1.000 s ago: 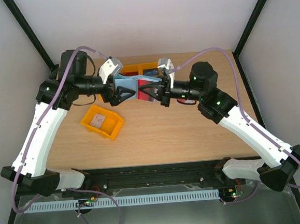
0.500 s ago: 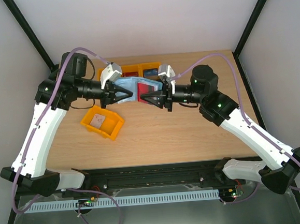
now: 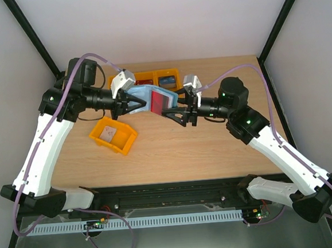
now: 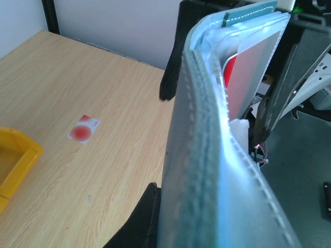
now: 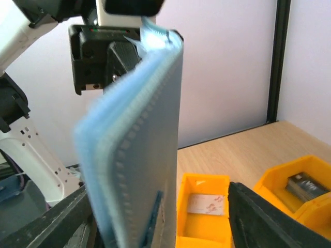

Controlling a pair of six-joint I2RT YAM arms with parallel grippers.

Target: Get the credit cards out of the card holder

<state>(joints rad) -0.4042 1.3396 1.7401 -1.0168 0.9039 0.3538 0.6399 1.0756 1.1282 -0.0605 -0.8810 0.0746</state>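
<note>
Clamped on the card holder with left gripper. Sits at ten o'clock from spread-apart right gripper, red card nearest.

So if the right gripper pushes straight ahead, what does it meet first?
Probably the card holder, pinched by the left gripper, dead ahead of the open right gripper; depth unclear.

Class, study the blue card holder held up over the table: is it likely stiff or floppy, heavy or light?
Probably pliable: the card holder bows along its stitched edge in the left wrist view. Likely light: the left gripper alone seems to hold it aloft.
</note>
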